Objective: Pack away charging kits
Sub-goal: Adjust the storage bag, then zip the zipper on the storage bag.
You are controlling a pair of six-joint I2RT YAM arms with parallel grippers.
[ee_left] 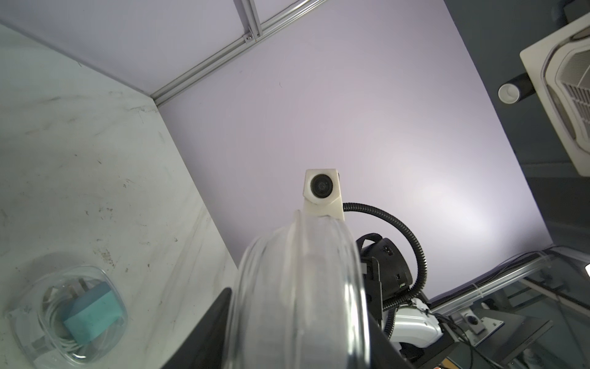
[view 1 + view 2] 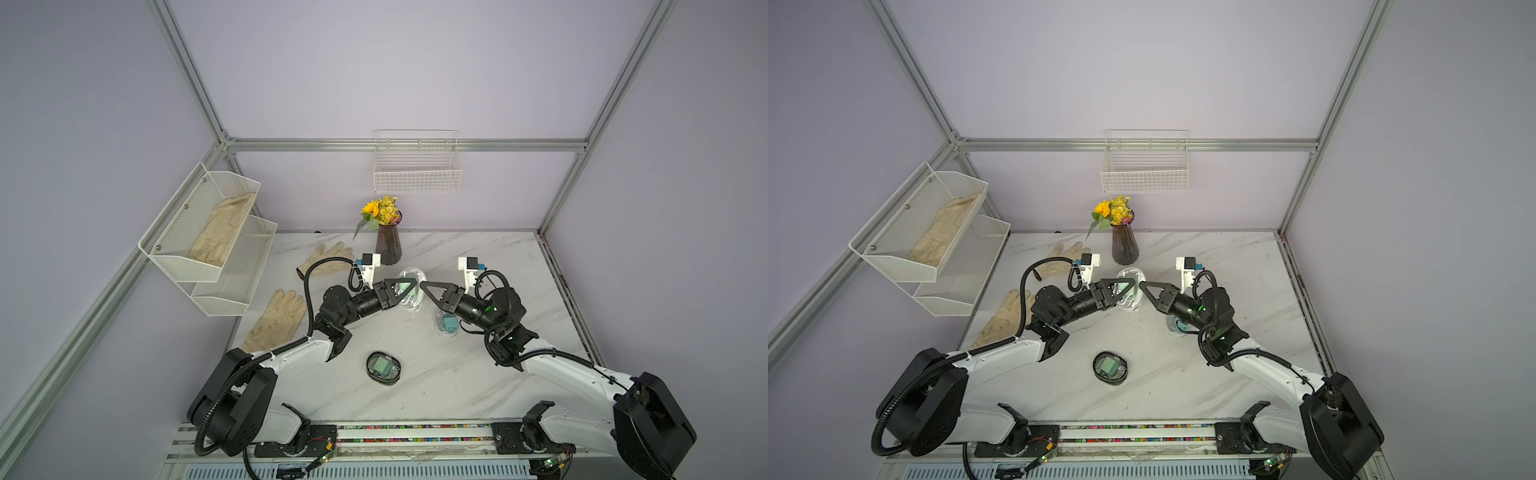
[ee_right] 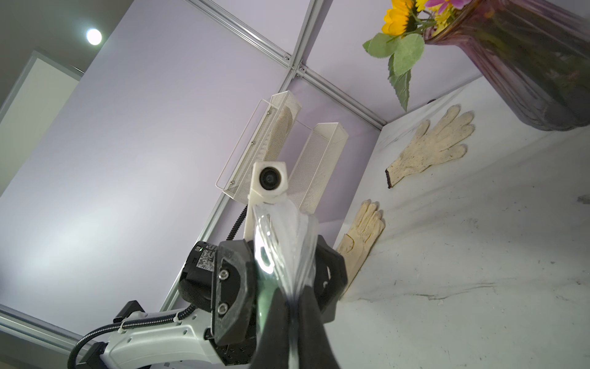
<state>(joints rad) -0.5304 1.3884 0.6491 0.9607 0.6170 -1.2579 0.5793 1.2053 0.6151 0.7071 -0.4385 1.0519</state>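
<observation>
Clear case (image 2: 412, 273) fills half-spread left tool (image 2: 414, 290); right tool (image 2: 423, 286) pinches rim.

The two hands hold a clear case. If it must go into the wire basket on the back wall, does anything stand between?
Yes: the vase of flowers stands just behind the clear case, beneath the wire basket. The case would likely need to pass above or beside it.

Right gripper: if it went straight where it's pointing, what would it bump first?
The right gripper pinches the rim of the clear case, so that comes first. Behind it the left gripper faces it, likely next.
</observation>
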